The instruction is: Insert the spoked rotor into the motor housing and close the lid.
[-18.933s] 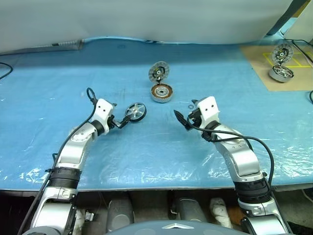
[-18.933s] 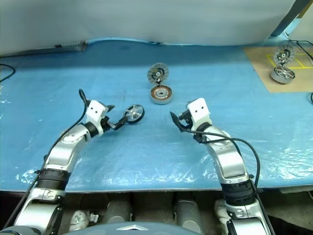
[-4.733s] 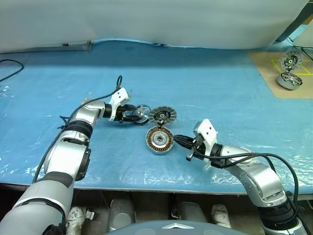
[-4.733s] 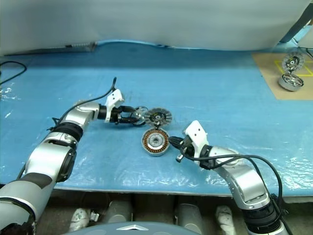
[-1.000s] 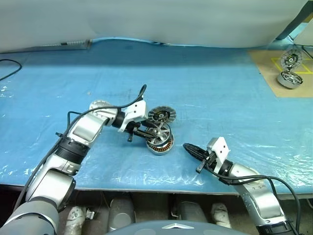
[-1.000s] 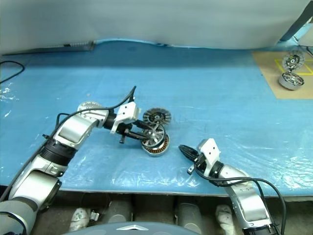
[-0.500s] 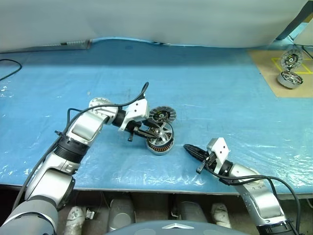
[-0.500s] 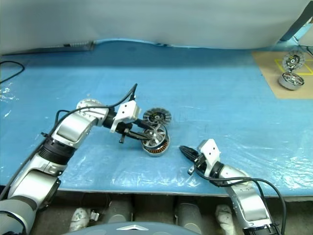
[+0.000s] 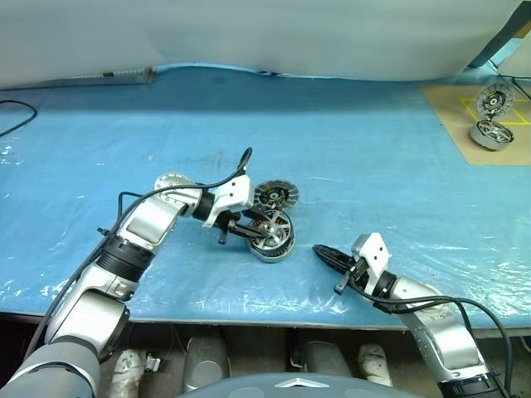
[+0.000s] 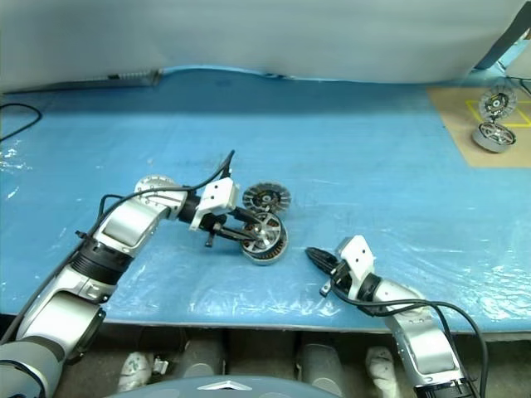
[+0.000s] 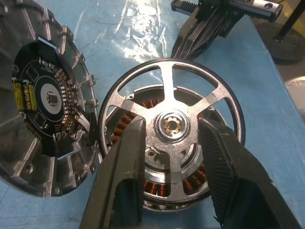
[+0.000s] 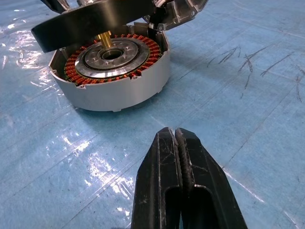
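My left gripper point(image 9: 264, 232) is shut on the hub of the spoked rotor point(image 9: 275, 227), one finger point(image 11: 125, 157) on each side of it. The rotor point(image 11: 171, 125) hangs tilted just over the motor housing point(image 9: 272, 249). Its brass shaft point(image 12: 106, 40) reaches down to the dark hub inside the copper windings point(image 12: 143, 62). The lid point(image 9: 276, 196) stands open behind the housing, its striped inner face point(image 11: 43, 100) showing. My right gripper point(image 9: 319, 250) lies low on the sheet to the right of the housing point(image 12: 114, 86), fingers point(image 12: 167, 152) shut and holding nothing.
Blue plastic sheeting point(image 9: 373, 166) covers the table. A tan board point(image 9: 465, 116) at the far right carries a second silver motor unit point(image 9: 485, 133). A black cable point(image 9: 12, 108) lies at the far left. The table's front edge point(image 9: 249, 313) runs close below the arms.
Since the earliest frames my left gripper has carried the rotor from the left to over the housing, and my right gripper has drawn back. The left gripper and the rotor moved slightly in the last second.
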`<state>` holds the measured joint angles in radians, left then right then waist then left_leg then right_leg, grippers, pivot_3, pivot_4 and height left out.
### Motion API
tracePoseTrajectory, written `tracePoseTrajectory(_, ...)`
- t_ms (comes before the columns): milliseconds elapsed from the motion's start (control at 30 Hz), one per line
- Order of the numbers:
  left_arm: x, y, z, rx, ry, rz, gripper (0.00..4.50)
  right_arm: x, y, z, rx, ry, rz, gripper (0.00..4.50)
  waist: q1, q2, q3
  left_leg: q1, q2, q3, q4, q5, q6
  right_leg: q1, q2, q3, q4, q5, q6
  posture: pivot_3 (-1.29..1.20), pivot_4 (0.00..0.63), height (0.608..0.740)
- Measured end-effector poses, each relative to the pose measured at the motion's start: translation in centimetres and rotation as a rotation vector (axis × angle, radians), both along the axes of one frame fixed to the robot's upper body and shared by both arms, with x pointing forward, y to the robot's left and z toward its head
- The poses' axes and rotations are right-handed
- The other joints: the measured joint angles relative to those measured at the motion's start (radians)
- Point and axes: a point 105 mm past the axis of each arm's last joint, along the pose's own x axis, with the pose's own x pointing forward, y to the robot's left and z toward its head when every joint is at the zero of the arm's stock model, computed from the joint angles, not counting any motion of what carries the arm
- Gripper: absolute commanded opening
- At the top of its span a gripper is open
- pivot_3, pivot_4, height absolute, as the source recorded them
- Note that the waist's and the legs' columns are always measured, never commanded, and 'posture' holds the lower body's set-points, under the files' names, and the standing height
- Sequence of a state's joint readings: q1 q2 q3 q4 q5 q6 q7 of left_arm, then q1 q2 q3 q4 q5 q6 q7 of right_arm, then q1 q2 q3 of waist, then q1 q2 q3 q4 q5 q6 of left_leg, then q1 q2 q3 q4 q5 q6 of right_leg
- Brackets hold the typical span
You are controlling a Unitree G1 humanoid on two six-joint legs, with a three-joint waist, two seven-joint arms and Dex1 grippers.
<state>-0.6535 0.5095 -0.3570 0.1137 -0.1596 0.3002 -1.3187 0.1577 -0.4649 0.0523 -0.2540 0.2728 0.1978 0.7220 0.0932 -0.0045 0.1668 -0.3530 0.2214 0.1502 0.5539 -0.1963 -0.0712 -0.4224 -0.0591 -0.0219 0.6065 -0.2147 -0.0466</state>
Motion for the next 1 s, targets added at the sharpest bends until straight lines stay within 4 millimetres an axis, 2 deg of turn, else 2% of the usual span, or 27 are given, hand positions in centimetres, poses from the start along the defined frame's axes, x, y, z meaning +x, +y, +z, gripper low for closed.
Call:
tracePoseTrajectory(333,0.2,0.1,-0.3,0.005,-0.001,0.004,1.33,0.1,0.0,0.1,-0.004,-0.005,0.001,0.00,0.000,0.000,0.000,0.000,0.000,0.000,0.000,0.000,0.000,0.000,0.000,0.000,0.000,0.000,0.000,0.00,0.150,0.740)
tracePoseTrajectory(600,0.0,-0.3,-0.3,-0.010,0.010,-0.007,4.09,0.1,-0.1,0.1,-0.005,-0.005,-0.001,0.00,0.000,0.000,0.000,0.000,0.000,0.000,0.000,0.000,0.000,0.000,0.000,0.000,0.000,0.000,0.000,0.00,0.150,0.740)
tracePoseTrajectory(700,-0.1,-0.5,-0.1,-0.030,0.030,-0.010,4.09,0.1,-0.1,0.1,-0.005,-0.004,-0.002,0.00,0.000,0.000,0.000,0.000,0.000,0.000,0.000,0.000,0.000,0.000,0.000,0.000,0.000,0.000,0.000,0.00,0.150,0.740)
tracePoseTrajectory(833,-0.6,-0.5,0.9,-0.066,0.053,-0.028,3.09,0.1,-0.1,0.1,-0.005,-0.003,-0.004,0.00,0.000,0.000,0.000,0.000,0.000,0.000,0.000,0.000,0.000,0.000,0.000,0.000,0.000,0.000,0.000,0.00,0.150,0.740)
tracePoseTrajectory(1000,-1.8,-0.1,2.6,-0.164,0.098,-0.024,1.29,0.4,-0.3,0.3,-0.004,-0.011,-0.017,0.00,-0.002,0.000,0.000,0.000,0.000,0.000,0.000,0.000,0.000,0.000,0.000,0.000,0.000,0.000,0.000,0.00,0.150,0.740)
